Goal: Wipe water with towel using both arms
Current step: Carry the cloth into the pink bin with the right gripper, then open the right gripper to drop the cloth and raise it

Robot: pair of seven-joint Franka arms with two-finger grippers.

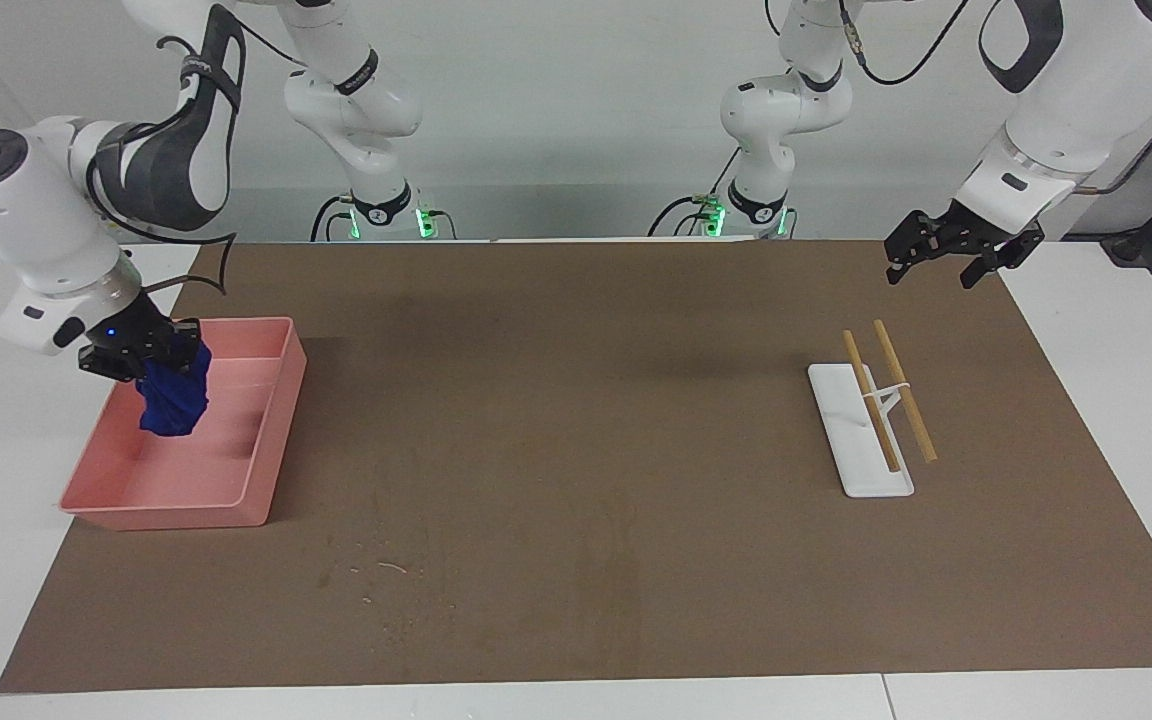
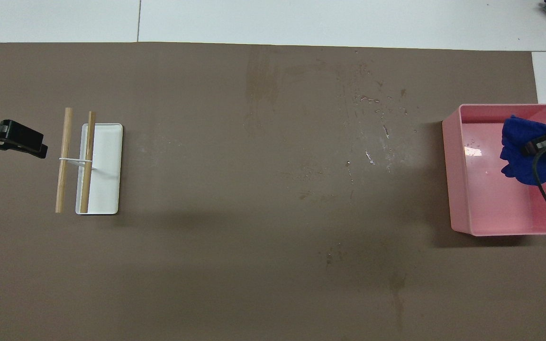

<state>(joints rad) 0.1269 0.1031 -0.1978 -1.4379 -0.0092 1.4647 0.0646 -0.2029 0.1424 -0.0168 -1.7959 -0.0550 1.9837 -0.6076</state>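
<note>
My right gripper (image 1: pixel 148 368) is shut on the deep blue towel (image 1: pixel 174 405) and holds it hanging over the pink bin (image 1: pixel 271 440), well above its floor. In the overhead view the towel (image 2: pixel 522 163) hangs under that gripper (image 2: pixel 536 146), over the part of the bin (image 2: pixel 449 180) toward the right arm's end of the table. The water (image 1: pixel 381 572) is a patch of pale droplets on the brown mat, farther from the robots than the bin; it also shows in the overhead view (image 2: pixel 372 128). My left gripper (image 1: pixel 941 265) is open and empty, raised over the mat's edge (image 2: pixel 22 142).
A white tray (image 1: pixel 861 470) with two wooden sticks (image 1: pixel 901 395) across it lies toward the left arm's end, beside the left gripper. In the overhead view the tray (image 2: pixel 107 189) and sticks (image 2: pixel 63 161) lie next to that gripper. White table borders the brown mat (image 1: pixel 576 400).
</note>
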